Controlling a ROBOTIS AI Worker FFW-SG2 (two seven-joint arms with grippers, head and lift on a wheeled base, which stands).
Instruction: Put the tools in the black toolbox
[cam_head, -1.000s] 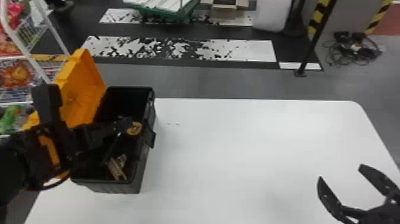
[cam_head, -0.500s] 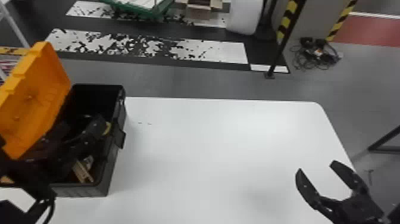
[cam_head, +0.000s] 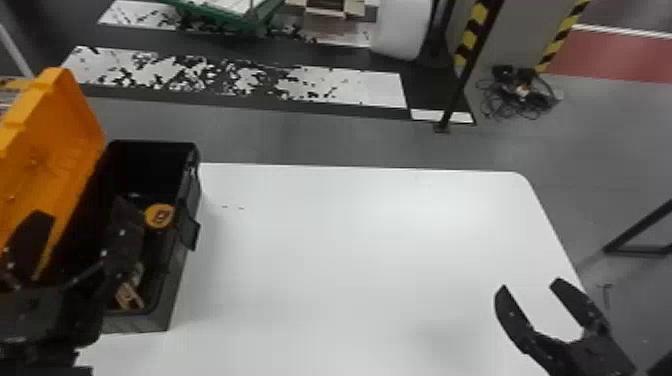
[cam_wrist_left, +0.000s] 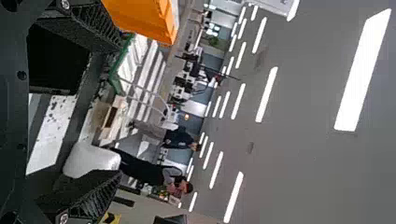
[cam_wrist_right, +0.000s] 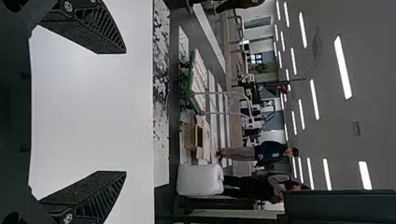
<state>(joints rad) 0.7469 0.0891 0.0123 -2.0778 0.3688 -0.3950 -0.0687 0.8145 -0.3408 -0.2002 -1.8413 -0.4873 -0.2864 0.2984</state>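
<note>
Black toolbox (cam_head: 137, 324) loaded, orange lid (cam_head: 55, 150) open

The packing step looks all but finished. A round yellow tool (cam_head: 159, 216), probably a tape measure, lies inside the black toolbox by the wall with the latch (cam_head: 189, 231), and a tan piece (cam_head: 129, 296) rests near the end closer to the robot. The left gripper (cam_head: 80, 207) is over the box beside the raised orange lid, its fingers spread with nothing between them. The right gripper (cam_head: 530, 285) is above the near right corner of the white desk (cam_head: 350, 250), also spread and empty.

The next move probably calls for lifting the left gripper clear without snagging the orange lid or the box's rim; closing the lid might follow.

The left gripper and its arm cover part of the toolbox's interior, and deep shadow hides much of the rest, so the number of tools cannot be told. The tan piece is partly covered, its kind unclear. The orange lid is cut off at the head view's edge.
</note>
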